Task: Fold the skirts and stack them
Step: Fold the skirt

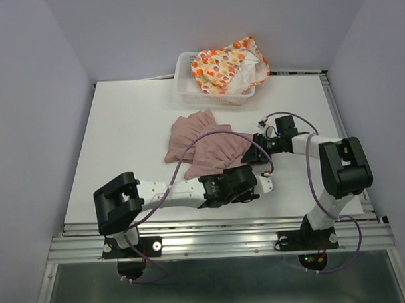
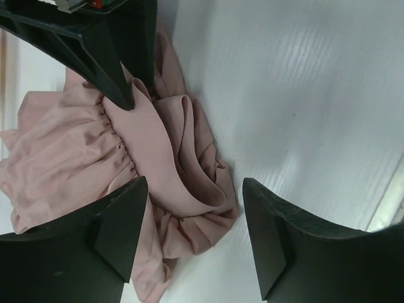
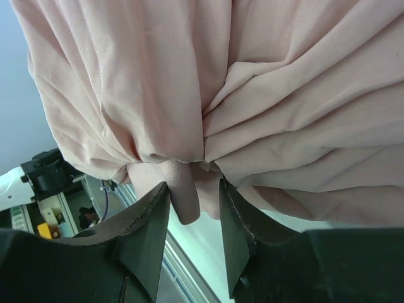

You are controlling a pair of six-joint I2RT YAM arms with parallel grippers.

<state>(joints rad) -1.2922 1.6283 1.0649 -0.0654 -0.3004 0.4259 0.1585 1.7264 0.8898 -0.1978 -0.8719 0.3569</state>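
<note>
The pink skirt [image 1: 205, 145] lies bunched in the middle of the table. My right gripper [image 1: 250, 155] is at its right edge, part open around a fold of the pink fabric [image 3: 189, 189]; the cloth gathers toward its fingertips in the right wrist view [image 3: 194, 189]. My left gripper [image 1: 247, 178] is open just in front of the same corner, its jaws still above the end of the waistband. The right gripper's fingers [image 2: 113, 69] show in the left wrist view, on the waistband. The printed skirt [image 1: 226, 64] lies heaped in the basket.
A white mesh basket [image 1: 185, 82] stands at the table's back middle. The left arm reaches across the front of the table toward the right. Grey walls close both sides, and a metal rail [image 1: 218, 224] runs along the near edge.
</note>
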